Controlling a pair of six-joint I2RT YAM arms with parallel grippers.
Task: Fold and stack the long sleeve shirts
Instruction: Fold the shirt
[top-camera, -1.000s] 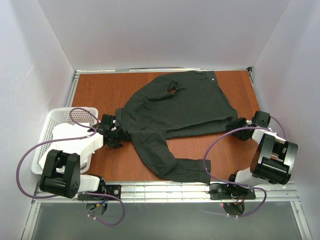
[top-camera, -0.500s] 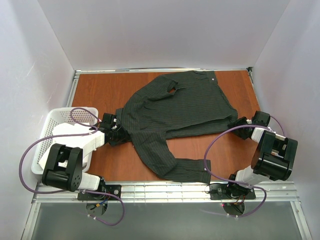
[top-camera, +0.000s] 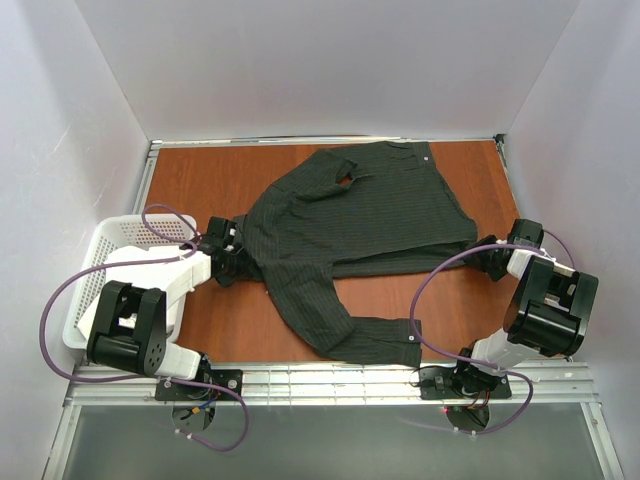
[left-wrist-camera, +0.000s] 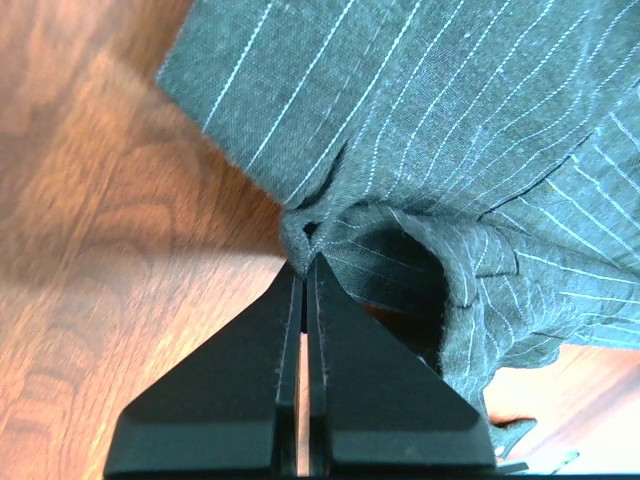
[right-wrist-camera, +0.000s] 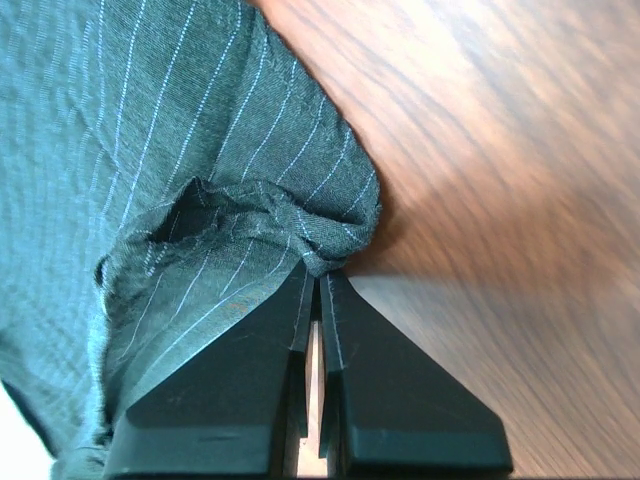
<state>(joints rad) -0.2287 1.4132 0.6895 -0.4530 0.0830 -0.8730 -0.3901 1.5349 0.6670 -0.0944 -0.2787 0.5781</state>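
Observation:
One dark pinstriped long sleeve shirt (top-camera: 350, 225) lies spread across the brown table, a cuff toward the back right, one sleeve (top-camera: 345, 325) trailing to the near edge. My left gripper (top-camera: 238, 262) is shut on the shirt's left edge, where the fabric (left-wrist-camera: 305, 232) bunches at the closed tips (left-wrist-camera: 304, 262). At the shirt's right corner my right gripper (top-camera: 478, 247) is shut on a pinched fold (right-wrist-camera: 330, 240) just ahead of its tips (right-wrist-camera: 318, 275). Both grips sit low at the table surface.
A white plastic basket (top-camera: 100, 262) stands at the left edge, under the left arm. White walls close in the table on three sides. Bare wood (top-camera: 205, 180) shows at the back left and in front of the shirt between the arms.
Both grippers closed from open onto the shirt's edges. The left moved slightly inward along the table, the right slightly outward, and the fabric now bunches at their tips.

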